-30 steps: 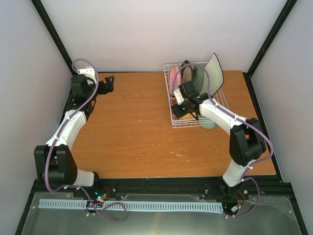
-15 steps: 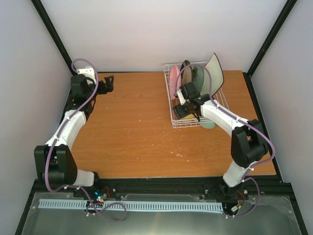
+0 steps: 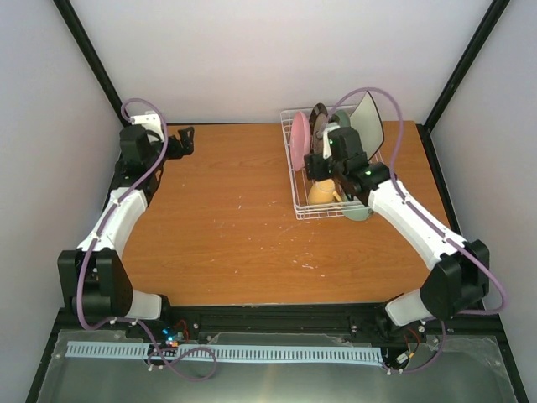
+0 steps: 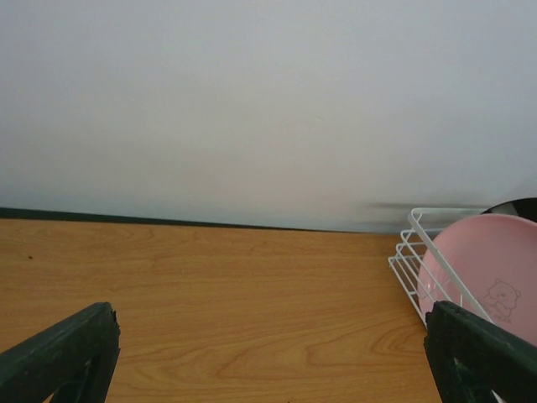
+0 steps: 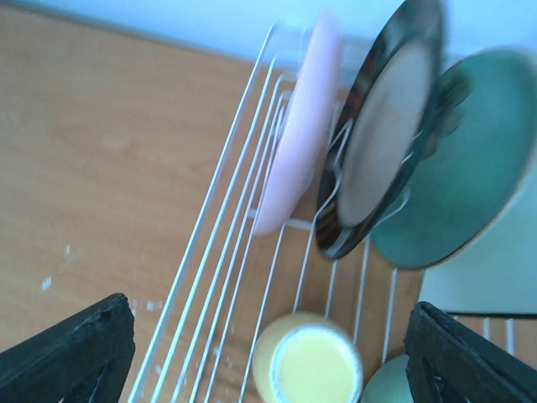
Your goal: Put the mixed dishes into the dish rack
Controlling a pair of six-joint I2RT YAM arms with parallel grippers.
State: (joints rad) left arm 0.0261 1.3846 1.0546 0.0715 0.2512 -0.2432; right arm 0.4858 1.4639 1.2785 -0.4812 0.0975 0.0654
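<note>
Our right gripper (image 3: 320, 164) hangs spread over the dish rack (image 3: 299, 206), yellow mug (image 5: 308, 363) at its 6 o'clock. Our left gripper (image 3: 186, 142) gapes too.

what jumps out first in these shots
A white wire dish rack at the far right of the table holds a pink round plate, a dark-rimmed beige round plate and a green round plate upright, plus a yellow mug. The right gripper hovers above it, jaws open.

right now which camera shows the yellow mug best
Right wrist: it looks down on the base of the yellow mug, close, inside the dish rack. Top external shows it only small; left wrist misses it.
</note>
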